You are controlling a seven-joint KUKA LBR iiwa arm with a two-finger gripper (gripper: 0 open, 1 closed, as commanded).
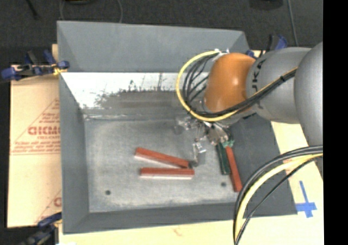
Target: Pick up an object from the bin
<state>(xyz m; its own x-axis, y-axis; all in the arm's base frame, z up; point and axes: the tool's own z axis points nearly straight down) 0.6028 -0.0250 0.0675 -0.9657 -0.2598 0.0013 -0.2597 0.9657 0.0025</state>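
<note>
While my pincer [198,150] hovers maybe over the upper red stick [162,157], which stretches away leftward, I can't tell its opening.

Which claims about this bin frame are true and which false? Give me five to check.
1. An upper bar and a lower bar, both reddish-brown, lie on the bin floor. True.
2. The bars are crossed, one on the other. False: they lie side by side.
3. The gripper hangs by the upper bar's right end. True.
4. A long thing lies against the left wall. False: the green-and-red stick lies at the floor's right, right of the gripper.
5. The gripper holds a bar aloft. False: both lie on the floor.
</note>
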